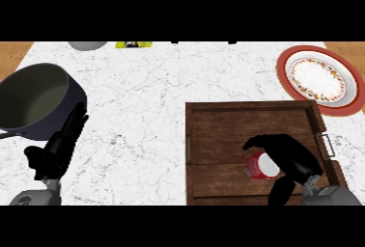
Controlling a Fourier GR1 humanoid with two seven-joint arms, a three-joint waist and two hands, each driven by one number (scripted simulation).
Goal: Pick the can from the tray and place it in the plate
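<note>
A red can with a white end (259,166) stands upright in the dark wooden tray (228,120) at the lower right. My right hand (291,157) is curled over the can, fingers above it and thumb below, hiding part of it. The plate (321,79), white with a red rim and patterned border, sits beyond the tray at the far right. My left hand (55,152) rests open at the lower left, fingers pointing up beside the pot.
A large dark grey pot (35,101) stands at the left edge, close to my left hand. A grey bowl (87,45) and a yellow object (133,44) sit at the counter's far edge. White marble counter (135,144) lies between pot and tray.
</note>
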